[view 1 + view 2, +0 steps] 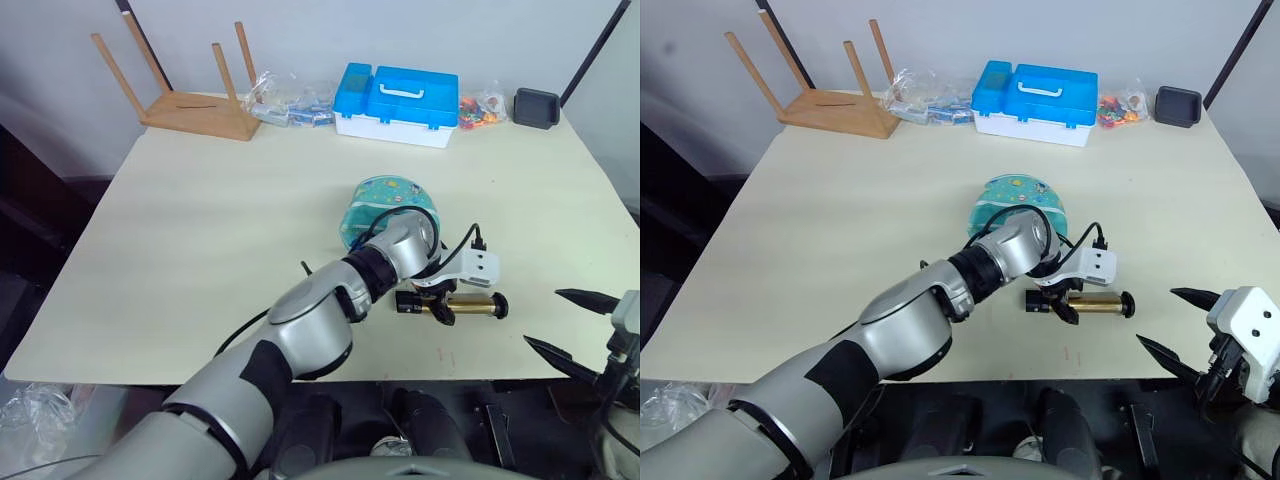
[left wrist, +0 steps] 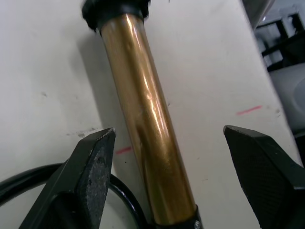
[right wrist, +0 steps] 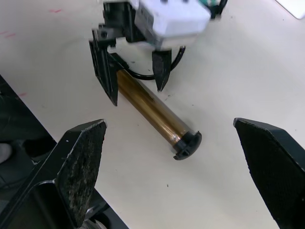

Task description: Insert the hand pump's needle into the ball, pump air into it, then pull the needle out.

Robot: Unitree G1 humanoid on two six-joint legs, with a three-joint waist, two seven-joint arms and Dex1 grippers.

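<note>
I have the left gripper (image 3: 136, 78) reached across the table (image 1: 200, 250) and lowered over the hand pump (image 1: 470, 307), which lies flat on the tabletop near the front edge, just in front of the ball (image 1: 390, 205). From the left wrist view the amber barrel runs up between my two black fingers (image 2: 90, 176), which are spread wide on either side of it; I see a gap on each side, so the barrel is straddled, not pinched. The right wrist view confirms it: the finger tips stand to both sides of the barrel near its hose end, while the far black end cap (image 3: 187, 144) lies free on the table. A loop of the pump's thin black hose (image 2: 119, 200) curls under the gripper beside the barrel; I can't make out the needle at this distance. The teal ball sits at mid-table, partly behind my left forearm, resting on the tabletop. My right gripper (image 1: 1185, 330) hangs off the front right corner of the table, well apart from the pump, its fingers spread wide and holding nothing. Along the far edge I see a blue-and-white plastic case (image 1: 398, 103) and an upturned wooden stool (image 1: 190, 95).
</note>
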